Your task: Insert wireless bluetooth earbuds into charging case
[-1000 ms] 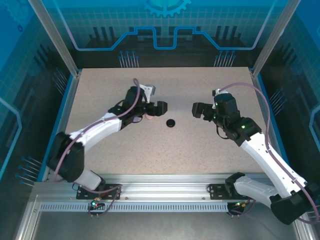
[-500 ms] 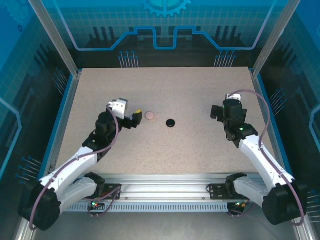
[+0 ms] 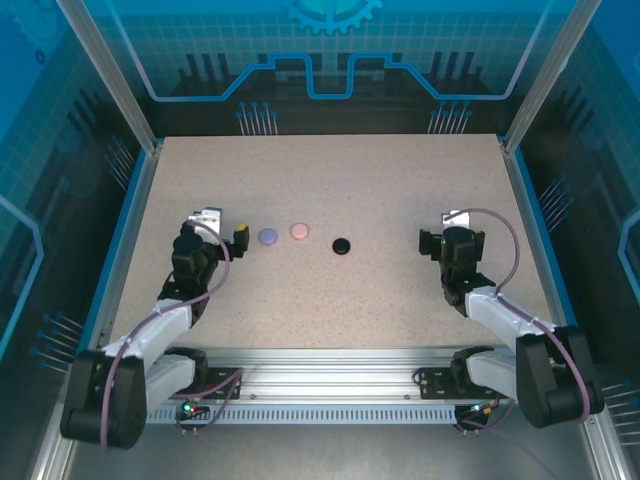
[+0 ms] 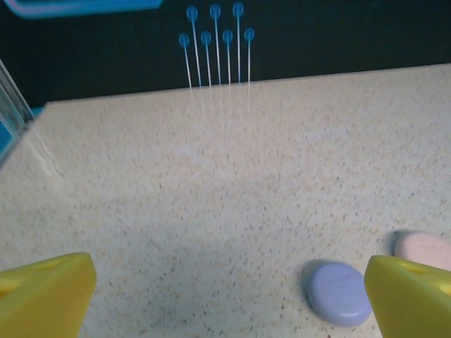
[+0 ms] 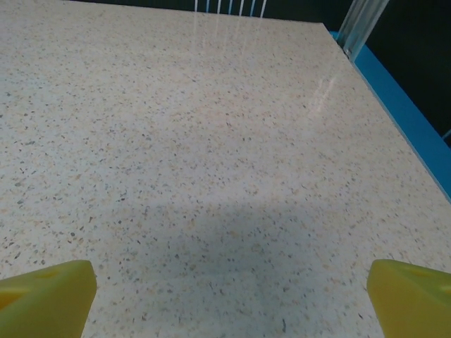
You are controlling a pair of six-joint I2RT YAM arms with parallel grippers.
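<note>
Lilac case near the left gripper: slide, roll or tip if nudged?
Lilac case lies flat, low and rounded, so it probably slides rather than rolls or tips. Smooth domed top looks slippery to pinch. Pushed right, it may bump the nearby pink case.

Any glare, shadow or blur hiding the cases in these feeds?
Top external: even light, lilac case, pink case and black case all distinct. Left wrist: lilac case sharp, yellow fingertips slightly soft. Right wrist: glare streak toward the far right corner, broad soft shadow on the near table.
</note>
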